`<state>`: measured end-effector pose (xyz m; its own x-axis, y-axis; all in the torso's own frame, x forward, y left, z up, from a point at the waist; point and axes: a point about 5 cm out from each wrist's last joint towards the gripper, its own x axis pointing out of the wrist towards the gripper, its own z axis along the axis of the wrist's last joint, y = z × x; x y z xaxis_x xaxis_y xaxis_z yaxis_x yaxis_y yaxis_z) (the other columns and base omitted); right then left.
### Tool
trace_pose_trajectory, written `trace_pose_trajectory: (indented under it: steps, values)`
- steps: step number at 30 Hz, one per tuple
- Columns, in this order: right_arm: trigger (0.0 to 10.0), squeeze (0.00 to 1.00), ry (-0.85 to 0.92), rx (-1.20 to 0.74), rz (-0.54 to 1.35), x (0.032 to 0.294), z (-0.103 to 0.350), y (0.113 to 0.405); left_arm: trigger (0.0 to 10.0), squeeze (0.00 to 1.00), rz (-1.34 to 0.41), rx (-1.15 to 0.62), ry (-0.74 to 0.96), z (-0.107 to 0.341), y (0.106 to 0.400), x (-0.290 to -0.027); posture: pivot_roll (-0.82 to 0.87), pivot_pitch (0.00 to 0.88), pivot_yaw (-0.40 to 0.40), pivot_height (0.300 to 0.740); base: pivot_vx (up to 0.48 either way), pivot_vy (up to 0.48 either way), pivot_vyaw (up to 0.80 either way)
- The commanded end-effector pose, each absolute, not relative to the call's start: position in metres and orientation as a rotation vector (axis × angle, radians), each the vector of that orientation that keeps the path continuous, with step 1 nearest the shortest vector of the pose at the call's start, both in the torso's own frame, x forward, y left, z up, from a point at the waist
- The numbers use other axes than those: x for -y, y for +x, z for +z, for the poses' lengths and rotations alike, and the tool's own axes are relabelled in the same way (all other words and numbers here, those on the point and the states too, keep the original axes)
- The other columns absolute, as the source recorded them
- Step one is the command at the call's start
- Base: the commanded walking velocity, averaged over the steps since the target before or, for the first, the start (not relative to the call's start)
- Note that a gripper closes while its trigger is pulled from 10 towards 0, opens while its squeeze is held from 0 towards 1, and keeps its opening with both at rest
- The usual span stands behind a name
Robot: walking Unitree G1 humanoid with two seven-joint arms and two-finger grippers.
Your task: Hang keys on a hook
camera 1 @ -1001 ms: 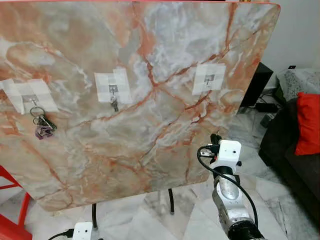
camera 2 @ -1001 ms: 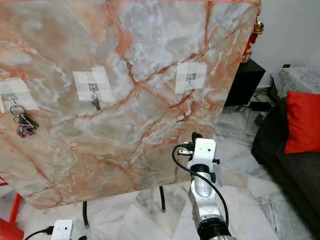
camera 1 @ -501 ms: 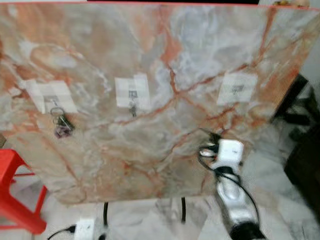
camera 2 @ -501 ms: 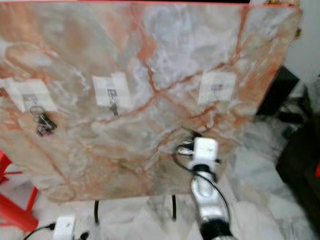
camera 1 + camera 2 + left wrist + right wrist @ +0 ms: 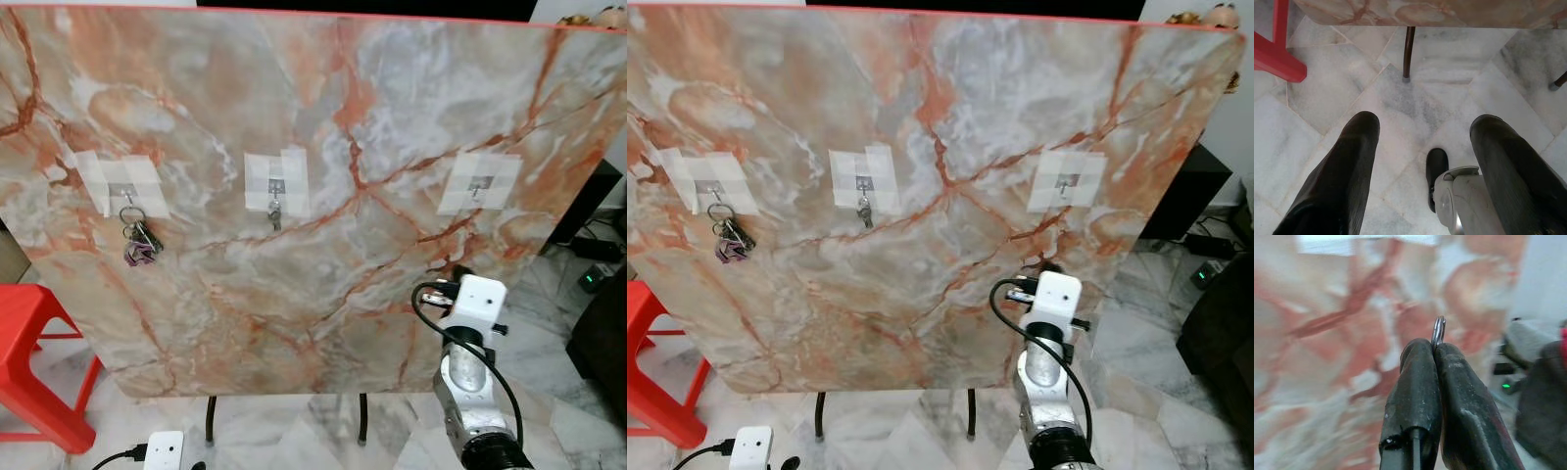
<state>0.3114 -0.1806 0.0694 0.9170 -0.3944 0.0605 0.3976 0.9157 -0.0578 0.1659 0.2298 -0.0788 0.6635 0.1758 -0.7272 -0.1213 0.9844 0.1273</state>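
1. A large upright board with a pink and orange marble pattern [image 5: 323, 196] is seen standing on thin black legs over a pale marble tiled floor [image 5: 1449, 98].
2. Three small metal hooks are fixed to the board on white tape patches: a left hook [image 5: 126, 192], a middle hook [image 5: 275, 183] and a right hook [image 5: 480, 182].
3. A bunch of keys on a ring with a purple tag [image 5: 139, 238] is hung from the left hook, and a single small key [image 5: 274, 212] is hung from the middle hook; the right hook is bare.
4. The right gripper [image 5: 1434, 348] is raised in front of the board's lower right part, below the right hook and well apart from it.
5. Its two black fingers [image 5: 1415, 382] are pressed together on a thin silver key ring [image 5: 1438, 331], whose loop is seen standing out just past the fingertips.
6. The left gripper [image 5: 1425, 125] is held low over the floor with its fingers spread apart and nothing between them.
7. A red plastic stool [image 5: 34, 362] is placed beside the board's left edge.
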Motion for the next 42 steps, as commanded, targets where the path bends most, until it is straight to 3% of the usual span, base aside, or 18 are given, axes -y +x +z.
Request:
trace_pose_trajectory:
  steps: [1,15,42]
  values:
    - [10.0,0.0,-0.127,0.094,-0.442,0.186,0.083,0.319,10.0,0.0,0.166,-0.844,0.071,-0.081,0.162,-0.23,0.05,0.0,-0.065,0.74,0.0,0.0,0.0]
    - [10.0,0.0,-0.377,0.197,-0.44,0.188,0.117,0.345,10.0,0.0,0.176,-0.861,0.071,-0.082,0.159,-0.234,0.06,0.0,-0.063,0.74,0.0,0.0,0.0]
    - [10.0,0.0,-0.496,0.195,-0.393,0.187,0.133,0.364,10.0,0.0,0.186,-0.886,0.069,-0.083,0.156,-0.236,0.06,0.0,-0.064,0.74,0.0,0.0,0.0]
